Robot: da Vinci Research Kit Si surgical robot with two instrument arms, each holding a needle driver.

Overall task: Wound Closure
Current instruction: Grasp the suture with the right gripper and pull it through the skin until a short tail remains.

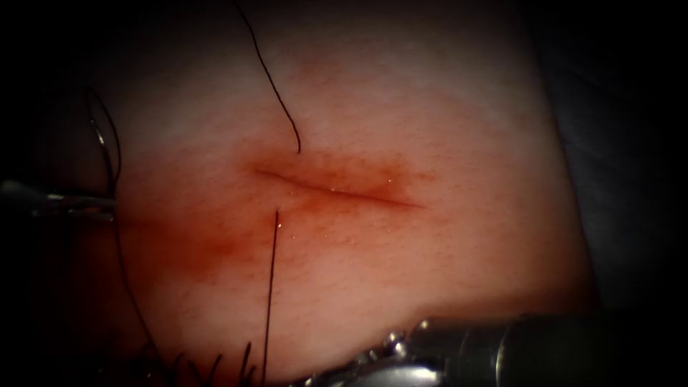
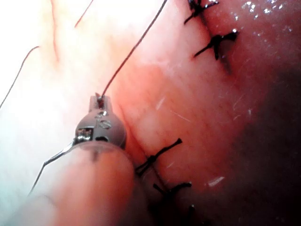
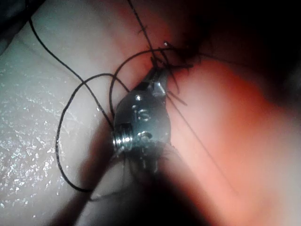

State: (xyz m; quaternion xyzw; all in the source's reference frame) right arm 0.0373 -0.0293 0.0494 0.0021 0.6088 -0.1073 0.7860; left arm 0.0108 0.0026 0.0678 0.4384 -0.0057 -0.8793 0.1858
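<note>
I had the L tool (image 2: pixel 99 101) clamped on thread (image 2: pixel 134 49), left of the cut (image 1: pixel 337 190). The R tool (image 3: pixel 157 77) sat among thread loops by the stitches (image 2: pixel 157 157); couldn't tell its jaws. Couldn't tell where the needle was. Judged mid thread-handling; next needs steady tension.

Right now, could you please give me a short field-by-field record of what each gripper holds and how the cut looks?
left gripper: shut on the thread
right gripper: among thread loops; grasp unclear
needle: cannot tell where it is
cut: runs across the tissue, thread entering above and below it
stitches: knotted, dark, along the wound line
red fluid: stains tissue around the cut
</note>
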